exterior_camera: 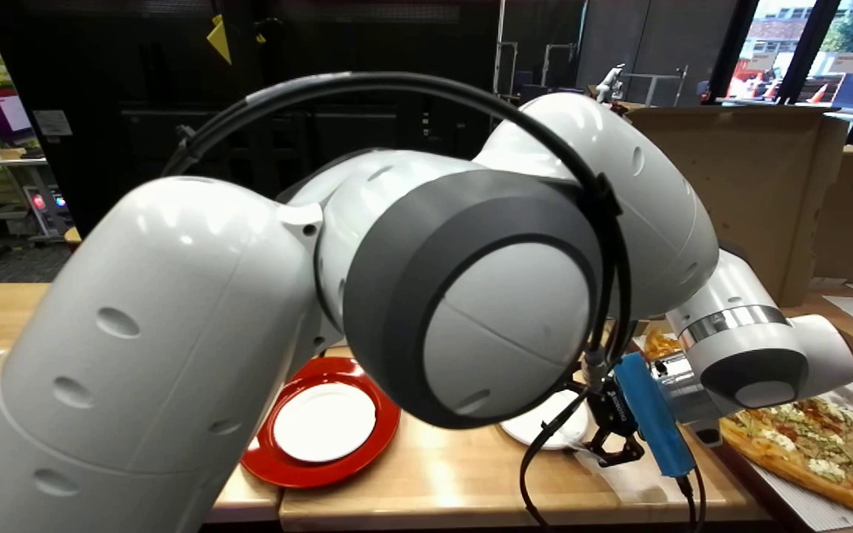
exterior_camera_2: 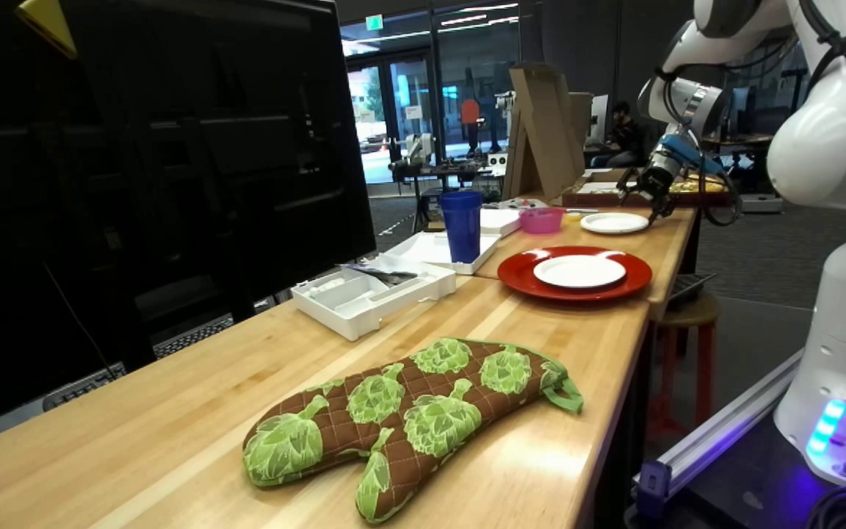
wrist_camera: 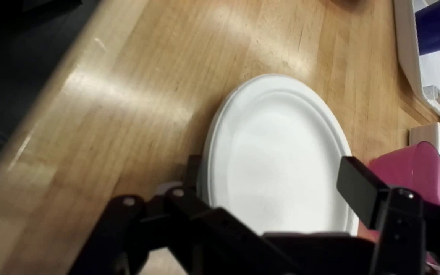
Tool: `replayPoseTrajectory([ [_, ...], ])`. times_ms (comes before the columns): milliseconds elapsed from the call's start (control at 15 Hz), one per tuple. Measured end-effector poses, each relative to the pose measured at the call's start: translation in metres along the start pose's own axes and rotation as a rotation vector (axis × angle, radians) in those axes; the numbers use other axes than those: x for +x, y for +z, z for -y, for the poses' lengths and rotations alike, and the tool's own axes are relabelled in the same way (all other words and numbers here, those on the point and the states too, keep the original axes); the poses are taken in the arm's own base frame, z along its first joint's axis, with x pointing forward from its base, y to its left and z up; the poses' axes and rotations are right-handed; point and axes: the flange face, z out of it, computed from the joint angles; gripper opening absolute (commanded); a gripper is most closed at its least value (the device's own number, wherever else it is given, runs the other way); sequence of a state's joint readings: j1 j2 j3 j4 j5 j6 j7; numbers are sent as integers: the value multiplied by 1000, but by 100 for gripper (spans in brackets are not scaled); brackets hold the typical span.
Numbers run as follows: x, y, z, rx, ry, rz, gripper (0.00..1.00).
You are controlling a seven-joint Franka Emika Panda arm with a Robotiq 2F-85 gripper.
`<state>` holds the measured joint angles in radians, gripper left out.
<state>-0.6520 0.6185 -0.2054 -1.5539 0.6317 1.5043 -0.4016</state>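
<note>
I see a white, raised-rimmed round plate (wrist_camera: 277, 160) lying flat, face up, near my side's long edge of the table (wrist_camera: 147, 133).

A: State the position of the oven mitt (exterior_camera_2: 416, 413).
B: It lies flat on the table (exterior_camera_2: 173, 430) in an exterior view: brown quilted fabric, green artichoke print.
A: List the items beyond it.
B: A compartmented white tray (exterior_camera_2: 325, 314); a blue cup (exterior_camera_2: 461, 226), upright in another white tray (exterior_camera_2: 423, 248); a pink bowl (exterior_camera_2: 540, 221).
A: State the position of the pizza (exterior_camera: 826, 444).
B: It lies on a white liner (exterior_camera: 804, 492), with upright cardboard (exterior_camera: 730, 192) behind it.
</note>
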Motion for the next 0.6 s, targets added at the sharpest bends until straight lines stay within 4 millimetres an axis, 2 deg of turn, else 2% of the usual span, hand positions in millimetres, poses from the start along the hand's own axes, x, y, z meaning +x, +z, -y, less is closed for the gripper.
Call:
replayPoseTrajectory([
  [133, 2, 1, 1, 1, -6, 8, 51],
  [533, 6, -1, 5, 3, -32, 20, 2],
  [600, 6, -3, 6, 3, -39, 20, 0],
])
